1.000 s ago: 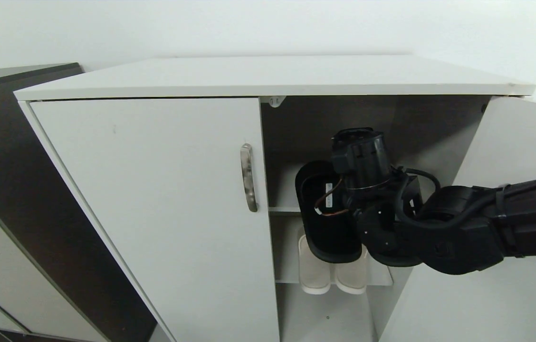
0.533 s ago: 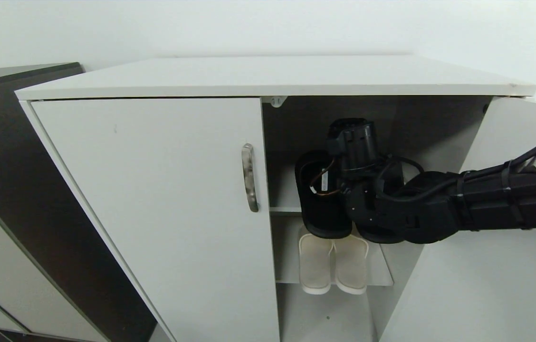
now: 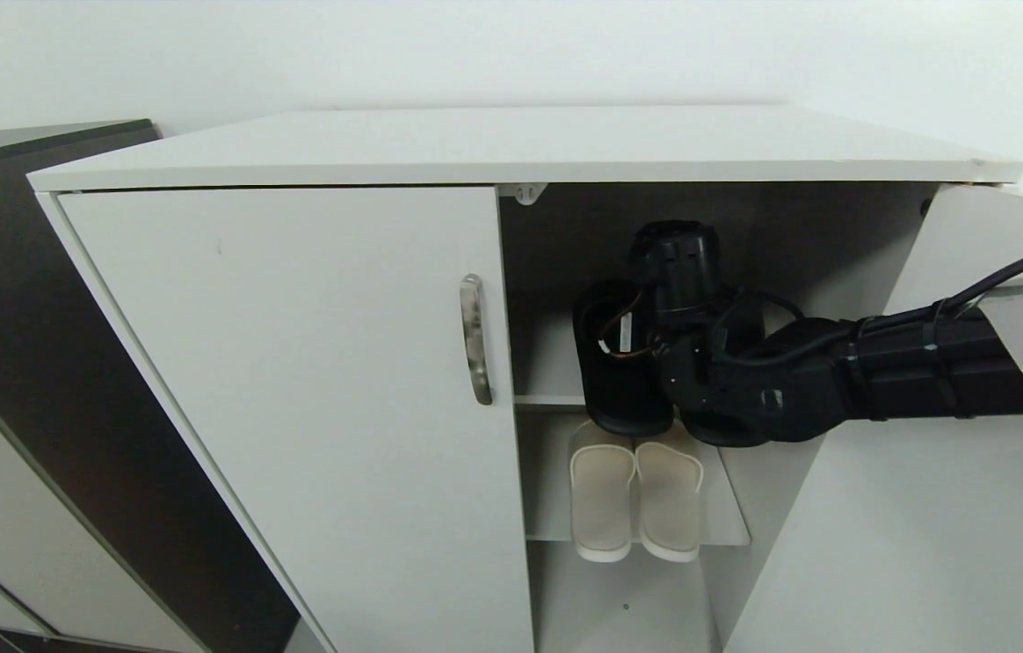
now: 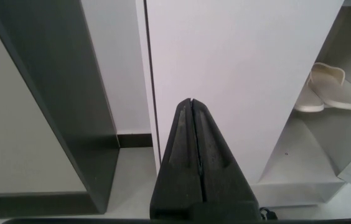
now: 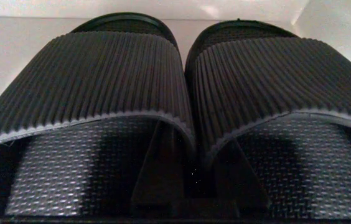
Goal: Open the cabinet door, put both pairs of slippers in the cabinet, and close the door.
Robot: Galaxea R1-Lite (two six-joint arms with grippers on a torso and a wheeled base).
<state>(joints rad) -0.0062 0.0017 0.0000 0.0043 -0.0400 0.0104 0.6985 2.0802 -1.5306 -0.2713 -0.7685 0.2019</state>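
The white cabinet (image 3: 511,145) has its right door (image 3: 929,526) swung open and its left door (image 3: 294,381) closed. My right gripper (image 3: 677,358) reaches inside at the height of the upper shelf (image 3: 540,399), shut on the pair of black slippers (image 3: 618,385). In the right wrist view the black slippers (image 5: 113,81) lie side by side, with my right gripper (image 5: 191,146) pinching their inner edges. A pair of white slippers (image 3: 634,499) rests on the middle shelf below. My left gripper (image 4: 191,106) is shut and empty, facing the closed door, with the white slippers (image 4: 328,87) off to one side.
The closed left door carries a metal handle (image 3: 473,337) near its inner edge. A dark panel (image 3: 40,317) leans beside the cabinet on the left. The open right door stands close under my right arm. The bottom compartment (image 3: 620,599) holds nothing.
My right arm has pushed deeper into the cabinet with the black slippers, at the upper shelf level. The white slippers now show fully.
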